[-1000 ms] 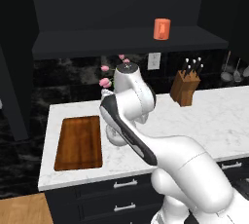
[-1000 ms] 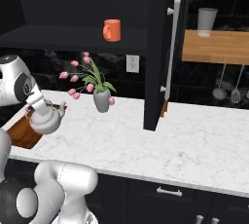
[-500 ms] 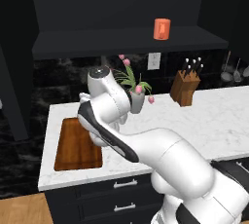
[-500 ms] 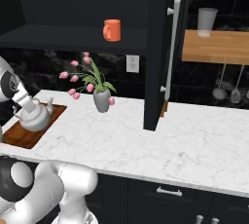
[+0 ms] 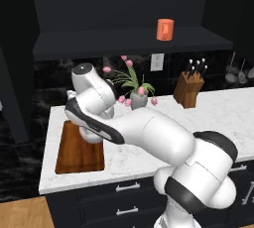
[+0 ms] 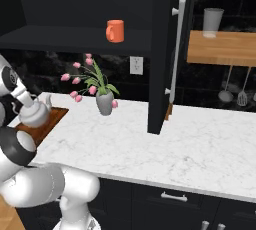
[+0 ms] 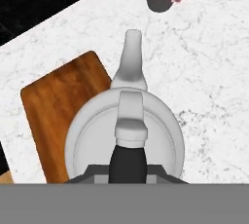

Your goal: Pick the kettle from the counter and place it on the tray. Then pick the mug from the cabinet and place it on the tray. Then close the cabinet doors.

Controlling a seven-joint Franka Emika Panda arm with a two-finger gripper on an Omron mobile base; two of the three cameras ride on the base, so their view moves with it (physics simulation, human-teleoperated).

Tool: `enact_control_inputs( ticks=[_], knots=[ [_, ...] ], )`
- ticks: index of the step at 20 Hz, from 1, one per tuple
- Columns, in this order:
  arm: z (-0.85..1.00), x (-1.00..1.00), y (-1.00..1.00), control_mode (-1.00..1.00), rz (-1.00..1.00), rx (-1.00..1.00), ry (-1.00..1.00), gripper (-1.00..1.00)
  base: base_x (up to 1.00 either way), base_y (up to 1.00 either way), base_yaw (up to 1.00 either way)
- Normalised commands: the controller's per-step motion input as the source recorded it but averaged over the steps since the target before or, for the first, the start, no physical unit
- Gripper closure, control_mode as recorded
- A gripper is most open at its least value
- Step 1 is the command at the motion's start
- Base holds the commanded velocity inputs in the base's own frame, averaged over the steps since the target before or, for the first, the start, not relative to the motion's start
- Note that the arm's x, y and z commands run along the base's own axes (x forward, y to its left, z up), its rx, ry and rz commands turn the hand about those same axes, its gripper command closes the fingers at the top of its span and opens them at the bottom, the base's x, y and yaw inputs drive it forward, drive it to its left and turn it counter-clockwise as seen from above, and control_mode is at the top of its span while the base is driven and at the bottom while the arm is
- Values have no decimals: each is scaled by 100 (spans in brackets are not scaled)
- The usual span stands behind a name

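Hand view, straight down: kettle [image 7: 125,138] seen from above, spout pointing up the picture past the edge of the tray [image 7: 58,106], dark handle running down toward the bottom edge, where the fingers would be. Gripper still holding the kettle by that handle. Right base view: kettle [image 6: 33,113] above the wooden tray [image 6: 47,121] at the left end of the counter [image 6: 165,144], not yet set down. Compared with a second ago, carried leftward from over the marble to over the board, still in mid-air. Arm now bent low over the tray [image 5: 79,150] in the left base view, hiding the kettle there. Judged from this: first placement under way, lowering, release and a clean lift away still to come. Mug [image 5: 165,28] waiting on the shelf of the cabinet [image 5: 124,41], well apart, above the pink flowers [image 6: 82,81] and grey vase [image 6: 105,103]. Cabinet door [image 6: 162,49] standing open, closing not yet begun.
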Motion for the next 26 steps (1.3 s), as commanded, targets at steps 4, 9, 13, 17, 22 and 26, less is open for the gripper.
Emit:
enact_control_inputs(
  ticks=[4,9,13,17,22,26],
  knots=[
    [-12,65,28,-100,0,0,2,100,0,0,0],
    [-22,51,29,-100,0,0,0,100,0,0,0],
    [-47,29,31,-100,0,3,11,100,0,0,0],
    [-46,0,24,-100,0,2,16,100,0,0,0],
    [-23,16,13,-100,0,0,3,100,0,0,0],
    [-18,13,7,-100,0,0,0,100,0,0,0]
  ],
)
